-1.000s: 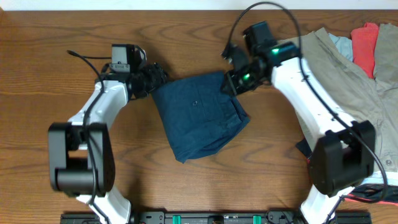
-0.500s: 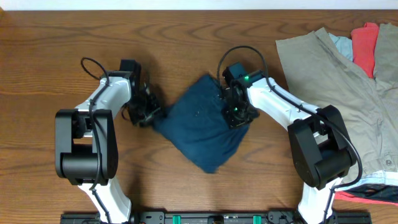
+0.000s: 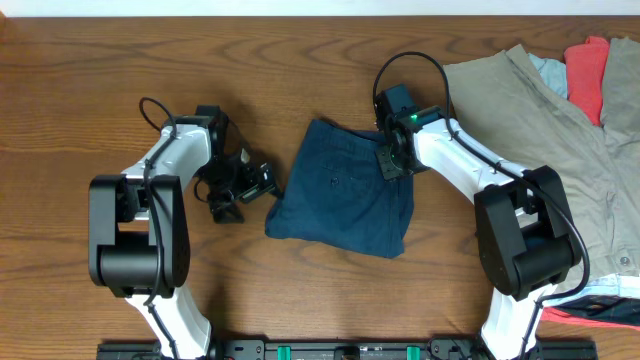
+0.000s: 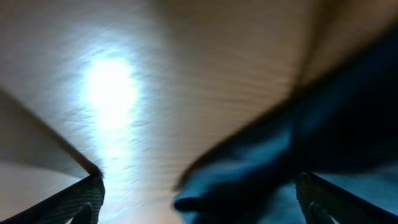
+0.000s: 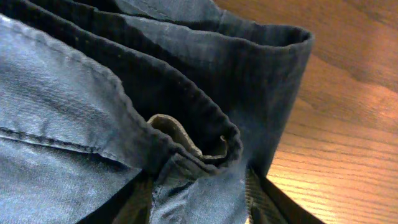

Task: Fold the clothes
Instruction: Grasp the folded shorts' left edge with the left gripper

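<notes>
left gripper (image 3: 245, 195): fingers apart, off the cloth | right gripper (image 3: 390, 165): opening at navy shorts (image 3: 340, 205) waistband | risk: one-sided tug could bunch the fold

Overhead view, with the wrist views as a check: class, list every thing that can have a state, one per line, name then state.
navy shorts, folded, lying flat on the table.
left gripper, open, clear of the shorts.
right gripper, partly open at the shorts' waistband edge.
khaki garment, unfolded, spread loosely.
red piece, bunched, not folded.
light blue piece, mostly hidden, only a strip showing.
</notes>
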Motion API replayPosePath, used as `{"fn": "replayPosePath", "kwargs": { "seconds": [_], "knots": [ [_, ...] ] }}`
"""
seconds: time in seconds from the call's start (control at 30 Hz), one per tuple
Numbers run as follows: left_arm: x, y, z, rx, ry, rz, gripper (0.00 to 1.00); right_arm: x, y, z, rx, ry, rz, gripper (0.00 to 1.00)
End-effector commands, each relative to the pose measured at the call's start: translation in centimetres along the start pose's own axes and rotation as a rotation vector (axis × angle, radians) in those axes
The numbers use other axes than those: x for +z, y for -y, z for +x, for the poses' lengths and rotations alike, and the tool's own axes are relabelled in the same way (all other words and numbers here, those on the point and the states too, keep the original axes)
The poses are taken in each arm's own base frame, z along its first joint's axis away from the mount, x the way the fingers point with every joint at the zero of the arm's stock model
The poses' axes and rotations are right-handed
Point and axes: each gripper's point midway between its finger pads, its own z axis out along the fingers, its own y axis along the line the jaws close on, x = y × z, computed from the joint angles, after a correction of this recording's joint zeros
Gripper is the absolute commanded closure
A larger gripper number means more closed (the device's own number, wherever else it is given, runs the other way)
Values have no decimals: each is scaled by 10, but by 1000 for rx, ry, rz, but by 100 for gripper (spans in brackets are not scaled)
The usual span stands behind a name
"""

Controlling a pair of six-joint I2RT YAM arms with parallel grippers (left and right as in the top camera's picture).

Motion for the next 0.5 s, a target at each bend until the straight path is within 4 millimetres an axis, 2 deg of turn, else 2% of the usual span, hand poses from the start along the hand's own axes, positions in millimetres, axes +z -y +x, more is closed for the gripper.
{"fn": "replayPosePath", "kwargs": {
  "seconds": [0.0, 0.13, 0.3, 0.47],
  "knots": [
    [-20, 40, -5, 189, 51, 184, 2, -1, 2, -5, 14, 11, 11, 49],
    [-32, 64, -9, 278, 98, 301, 2, -1, 2, -4, 14, 7, 12, 48],
    [-34, 69, -18, 337, 142, 313, 2, -1, 3, -3, 14, 0, 13, 47],
    [-28, 71, -12, 403, 134, 306, 2, -1, 3, -3, 14, 0, 13, 47]
  ]
}}
